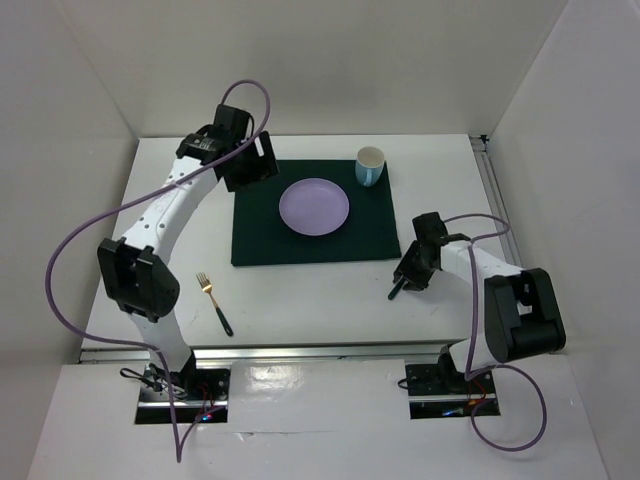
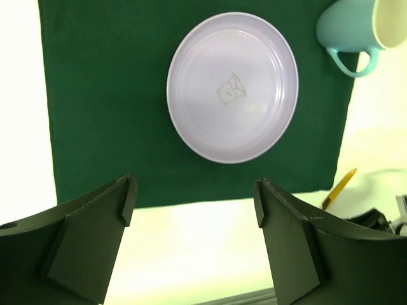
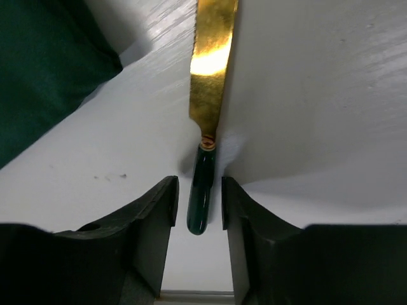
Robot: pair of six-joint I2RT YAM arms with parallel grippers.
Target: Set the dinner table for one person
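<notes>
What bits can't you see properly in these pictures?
- Knife: in the top view the right gripper covers nearly all of it. In the right wrist view the top edge cuts off its blade tip.
- Mug: in the left wrist view it is cut off by the top right corner.
- Drawing on the plate: faint in the left wrist view, too small in the top view.
- Fork: prongs too small to count in the top view.

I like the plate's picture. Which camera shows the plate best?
The left wrist camera: the plate looks big, its little drawing clear. The top camera shows it small on the green mat. The right wrist camera misses it.
</notes>
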